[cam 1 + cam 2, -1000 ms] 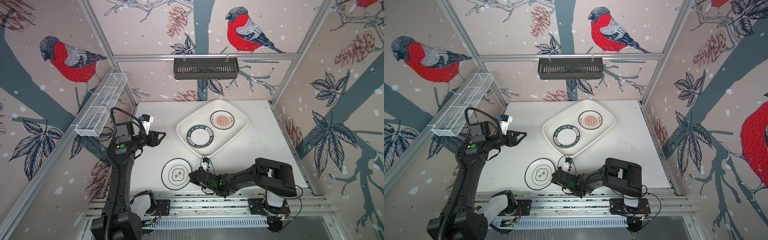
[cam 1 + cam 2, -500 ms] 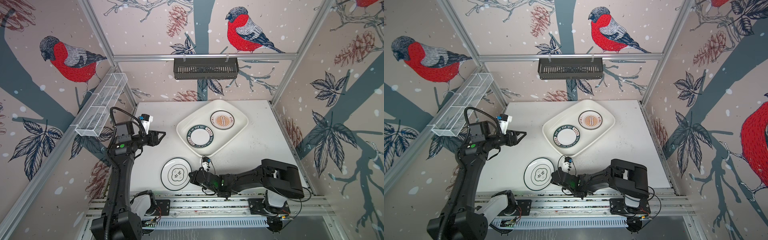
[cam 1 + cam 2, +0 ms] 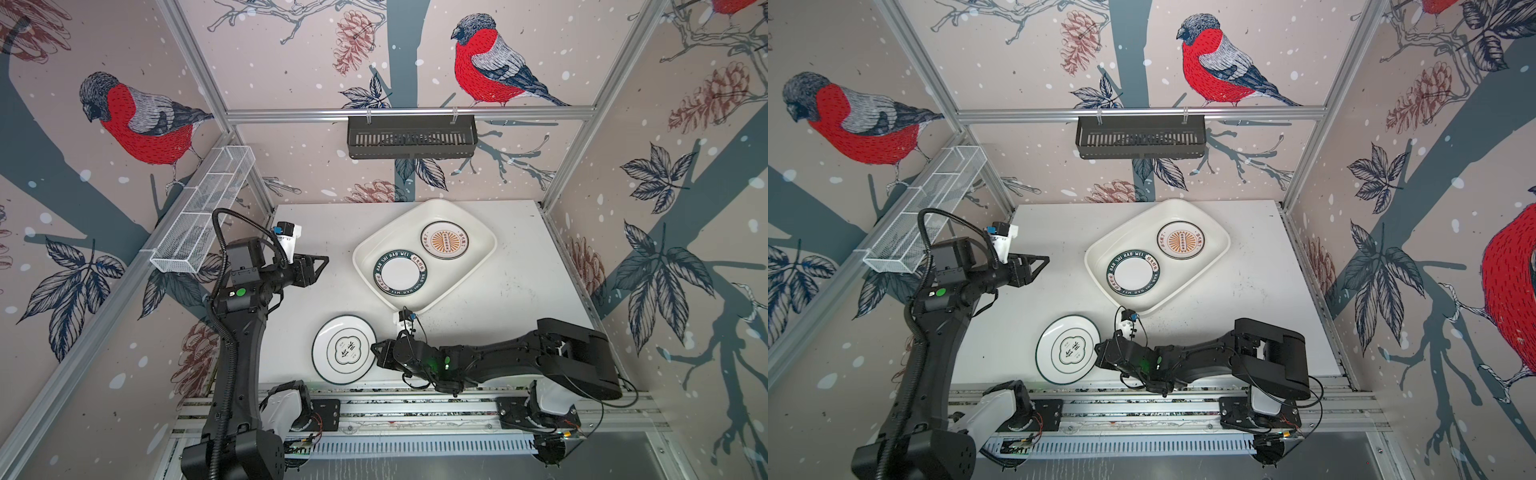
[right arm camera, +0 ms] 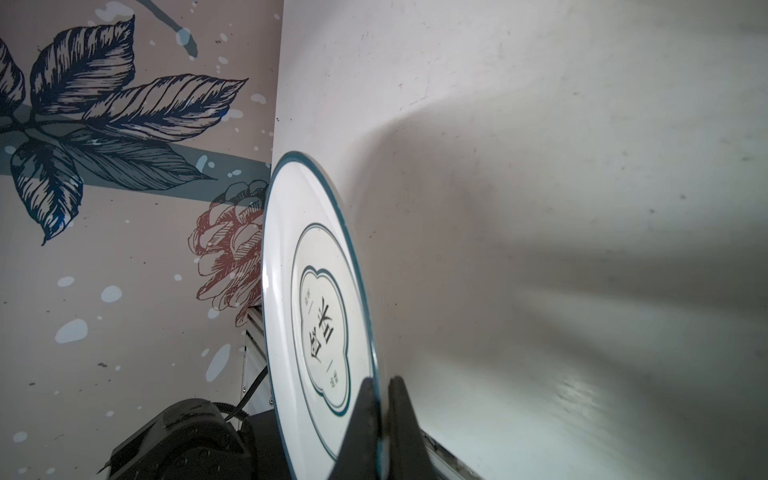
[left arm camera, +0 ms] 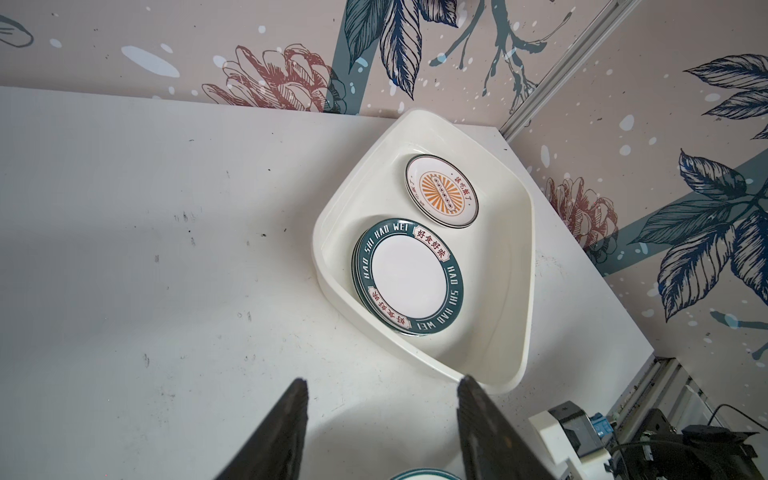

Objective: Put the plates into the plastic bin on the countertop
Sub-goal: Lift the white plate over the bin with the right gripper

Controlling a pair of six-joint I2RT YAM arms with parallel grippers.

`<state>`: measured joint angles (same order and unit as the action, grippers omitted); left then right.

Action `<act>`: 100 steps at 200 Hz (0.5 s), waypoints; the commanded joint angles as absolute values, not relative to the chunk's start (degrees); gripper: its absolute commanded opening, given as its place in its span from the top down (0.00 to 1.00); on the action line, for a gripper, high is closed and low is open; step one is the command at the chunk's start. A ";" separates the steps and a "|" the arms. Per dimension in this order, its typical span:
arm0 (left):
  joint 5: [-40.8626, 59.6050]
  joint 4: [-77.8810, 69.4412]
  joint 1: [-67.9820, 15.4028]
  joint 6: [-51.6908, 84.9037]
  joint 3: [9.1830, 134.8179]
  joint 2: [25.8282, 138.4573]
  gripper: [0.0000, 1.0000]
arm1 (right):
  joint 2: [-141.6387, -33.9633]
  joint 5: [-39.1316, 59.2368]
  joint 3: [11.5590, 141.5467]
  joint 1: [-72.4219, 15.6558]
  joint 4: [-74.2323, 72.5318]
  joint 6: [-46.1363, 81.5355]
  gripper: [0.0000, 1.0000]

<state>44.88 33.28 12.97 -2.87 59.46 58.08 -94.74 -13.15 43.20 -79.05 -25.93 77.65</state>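
Observation:
A white plate with a thin dark rim and a centre emblem is near the front edge of the countertop. My right gripper is shut on its right rim, and the plate looks tilted up off the surface. The plastic bin holds a green-lettered plate, on top of a stack, and an orange sunburst plate. My left gripper hovers open and empty left of the bin.
A black slotted basket hangs on the back wall. On the left wall is a white wire-mesh rack. The aluminium rail carrying both arm bases runs along the front edge.
My right gripper and the emblem plate have shifted slightly left, while the right arm's elbow has swung out to the right. The left arm has risen slightly.

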 commanded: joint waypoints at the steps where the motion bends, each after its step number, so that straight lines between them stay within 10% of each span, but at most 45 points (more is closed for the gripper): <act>1: 45.70 30.91 13.10 -1.71 61.06 57.36 0.42 | -92.81 -10.84 44.81 -78.24 -24.88 74.53 0.99; 100: 47.06 28.00 13.10 3.30 67.16 58.17 0.42 | -78.82 3.33 50.72 -55.77 -10.45 63.46 0.98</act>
<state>45.01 31.29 12.97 2.15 65.73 57.65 -81.45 -1.39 49.34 -61.23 -13.23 68.20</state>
